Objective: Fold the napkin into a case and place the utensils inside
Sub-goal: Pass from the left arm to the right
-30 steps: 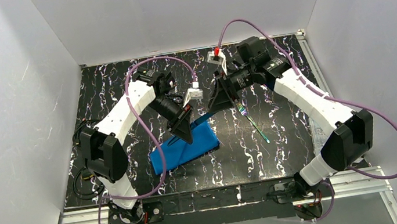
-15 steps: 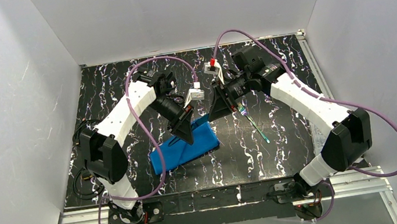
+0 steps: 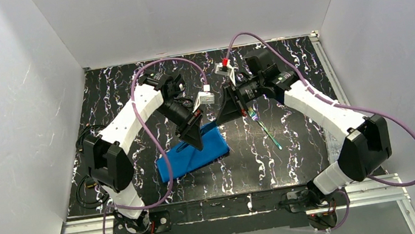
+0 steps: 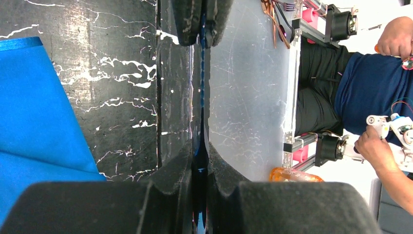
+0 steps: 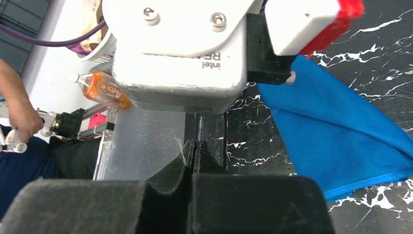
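the napkin [image 3: 195, 155] lies folded into a flat blue slab on the black marbled table [image 3: 297, 159], with one layer raised from its far right corner as a narrow strip. the left gripper [image 3: 195, 141] stands over the napkin's far edge, clenched on that layer; in the left wrist view a thin blue line runs between its closed fingers [image 4: 187, 24]. the right gripper [image 3: 223, 118] sits just beyond the napkin's far right corner, at the strip's end. its jaws are pressed together, though i cannot tell whether any cloth is caught in them. the utensils [image 3: 267, 130] lie on the table to the right of the napkin, apart from it.
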